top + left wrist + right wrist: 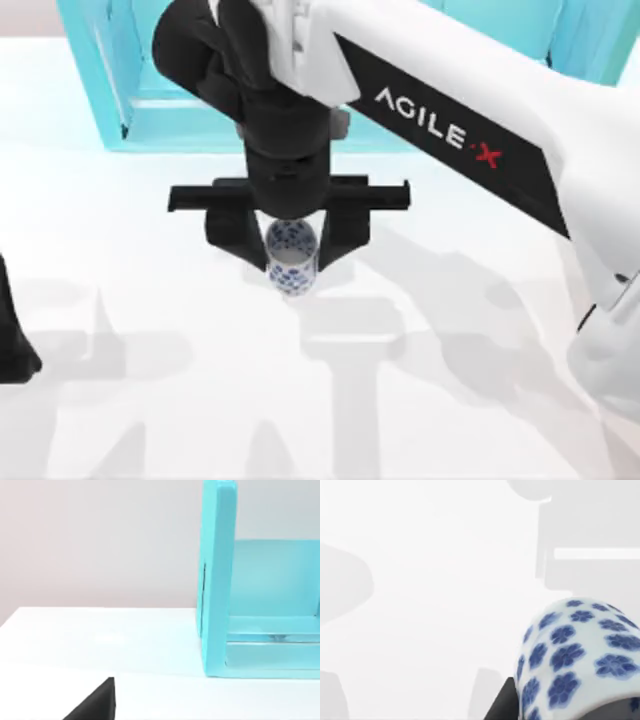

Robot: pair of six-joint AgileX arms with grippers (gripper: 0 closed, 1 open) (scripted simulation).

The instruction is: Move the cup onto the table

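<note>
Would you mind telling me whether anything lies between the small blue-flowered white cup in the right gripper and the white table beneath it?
Nothing visible does. The right gripper holds the small blue-flowered white cup between its black fingers, over a bare stretch of the plain white table. The light-blue shelf cabinet stands behind, off the path.

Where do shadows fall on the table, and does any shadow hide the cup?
Top view: soft grey arm shadows lie across the table below the right gripper; the cup stays clearly lit. Right wrist view: pale grey shadows, cup unshaded.
</note>
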